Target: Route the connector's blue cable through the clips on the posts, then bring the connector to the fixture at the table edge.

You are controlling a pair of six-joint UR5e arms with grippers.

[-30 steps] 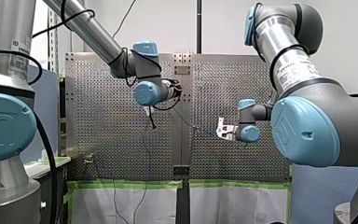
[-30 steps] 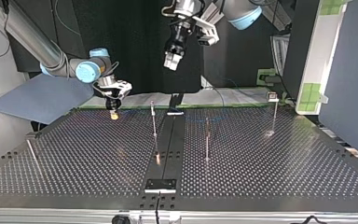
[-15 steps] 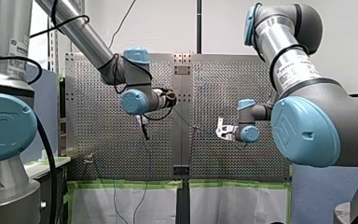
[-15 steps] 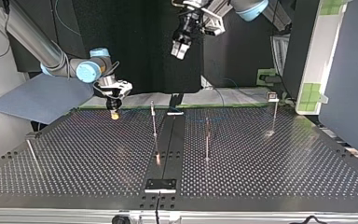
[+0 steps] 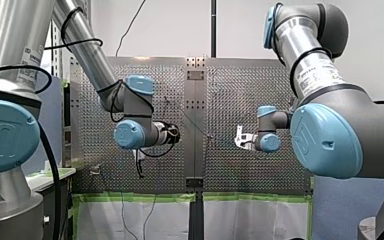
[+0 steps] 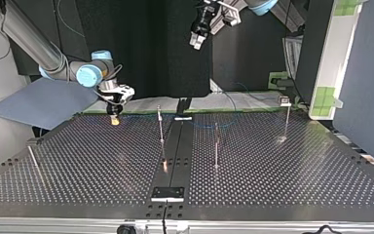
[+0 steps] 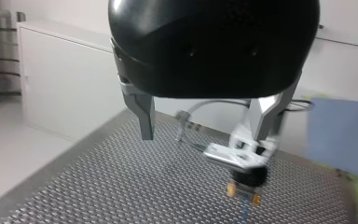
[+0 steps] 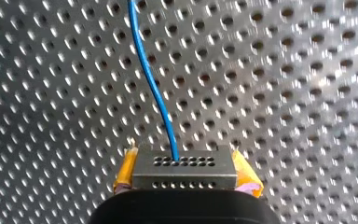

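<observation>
In the right wrist view a small grey connector sits between yellow pads, my right gripper shut on it. Its blue cable runs out ahead over the perforated table. The top view shows that gripper low over the table's far left part, and the cable trailing right past thin posts. My left gripper hangs high above the table, open and empty. Its metal fingers stand wide apart, with the right gripper's connector ahead of them.
A third post stands at the top view's right and a leaning rod at its left. A black plate lies on the centre strip at the near edge. Green tape lines the table's edge in the front view.
My left arm has swung away: left and down in the front view, up and right in the top view. My right gripper has shifted slightly left in the top view, still holding the connector.
</observation>
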